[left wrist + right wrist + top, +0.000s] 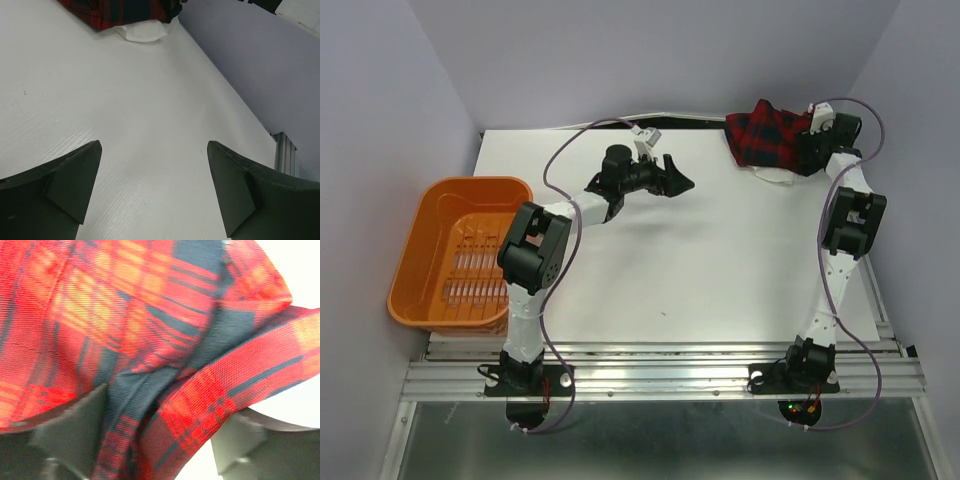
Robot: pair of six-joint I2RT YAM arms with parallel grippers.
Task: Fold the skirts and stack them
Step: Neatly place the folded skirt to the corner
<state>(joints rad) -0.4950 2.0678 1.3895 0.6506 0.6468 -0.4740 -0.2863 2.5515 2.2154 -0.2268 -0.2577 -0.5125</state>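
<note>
A red and dark plaid skirt [768, 132] lies crumpled at the far right corner of the white table [720, 250], with a bit of white lining [772, 176] showing at its near edge. My right gripper [812, 142] is at the skirt's right side. In the right wrist view the skirt [150, 315] fills the frame, and a fold of it lies between the widely spread jaws of the right gripper [157, 435]. My left gripper [680, 180] is open and empty above the far middle of the table. The left wrist view shows its spread fingers [75, 180] and the skirt [125, 10] far ahead.
An orange plastic basket [470, 186] stands off the table's left edge. Grey walls close in the back and both sides. A wall [260, 65] and an aluminium rail [285, 150] show in the left wrist view.
</note>
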